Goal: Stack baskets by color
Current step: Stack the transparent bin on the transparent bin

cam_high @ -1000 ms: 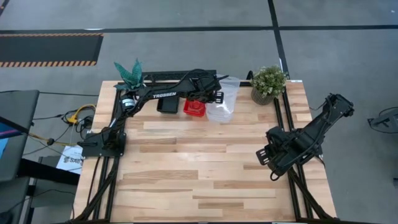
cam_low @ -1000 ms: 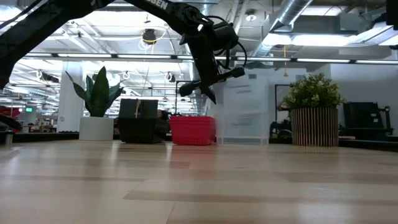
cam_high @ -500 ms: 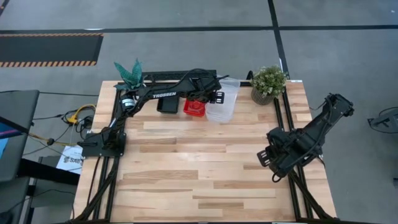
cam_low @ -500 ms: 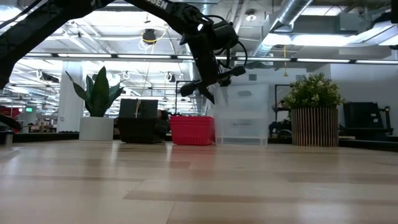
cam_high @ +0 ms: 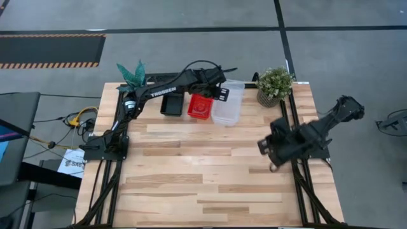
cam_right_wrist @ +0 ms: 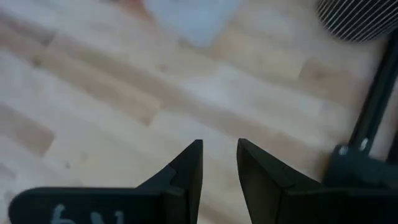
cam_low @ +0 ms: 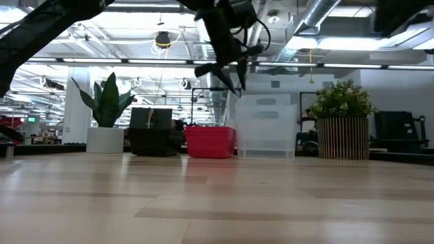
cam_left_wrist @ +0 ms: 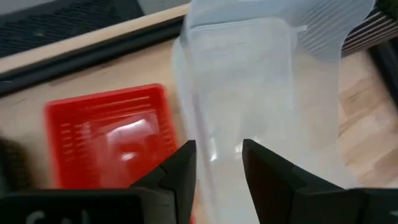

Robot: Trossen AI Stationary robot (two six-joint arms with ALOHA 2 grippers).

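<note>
Three groups of baskets stand in a row on their bases along the table's far edge: a black basket (cam_high: pixel 170 105), a red one (cam_high: pixel 200 106) and, right of it, the clear baskets (cam_high: pixel 227 104), nested in one another (cam_low: pixel 266 129). My left gripper (cam_left_wrist: pixel 217 155) hangs open above the clear stack's left side, near the red basket (cam_left_wrist: pixel 109 134), with nothing between its fingers. In the low view this left gripper (cam_low: pixel 220 71) is just above the clear stack's top left edge. My right gripper (cam_right_wrist: pixel 219 158) is open over bare wood at the table's right side (cam_high: pixel 269 152).
A leafy plant in a ribbed pot (cam_high: pixel 275 84) stands at the far right corner, close to the clear baskets. A spiky plant in a white pot (cam_high: pixel 131 76) stands at the far left corner. The table's middle and near half are bare wood (cam_high: pixel 203 172).
My left gripper has let go of the clear basket it held tilted and has risen straight up. That basket has dropped level onto the clear stack. My right gripper has swung a little toward the table's middle.
</note>
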